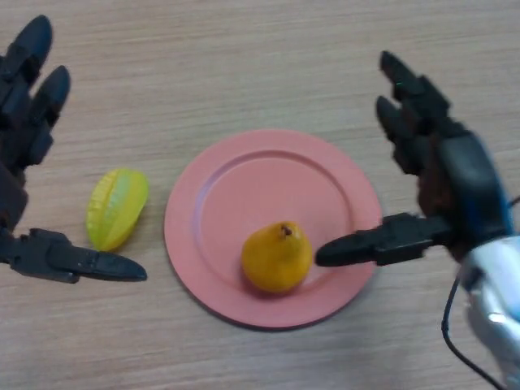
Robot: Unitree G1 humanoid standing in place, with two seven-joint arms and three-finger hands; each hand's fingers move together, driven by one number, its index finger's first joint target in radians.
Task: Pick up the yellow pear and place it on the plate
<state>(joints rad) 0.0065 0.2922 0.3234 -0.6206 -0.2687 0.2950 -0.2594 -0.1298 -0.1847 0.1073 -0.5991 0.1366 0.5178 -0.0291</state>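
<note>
The yellow pear (277,257) rests on the pink plate (244,183), in the plate's near part, stem end up. My right hand (455,187) is at the plate's right rim, open; its thumb tip is close beside the pear and its fingers point away over the table. At the view's left edge my left hand (24,114) is open too, fingers straight and thumb stretched out near the front, holding nothing.
A yellow-green starfruit (117,207) lies on the wooden table (244,65) left of the plate, between my left hand's fingers and thumb without touching them.
</note>
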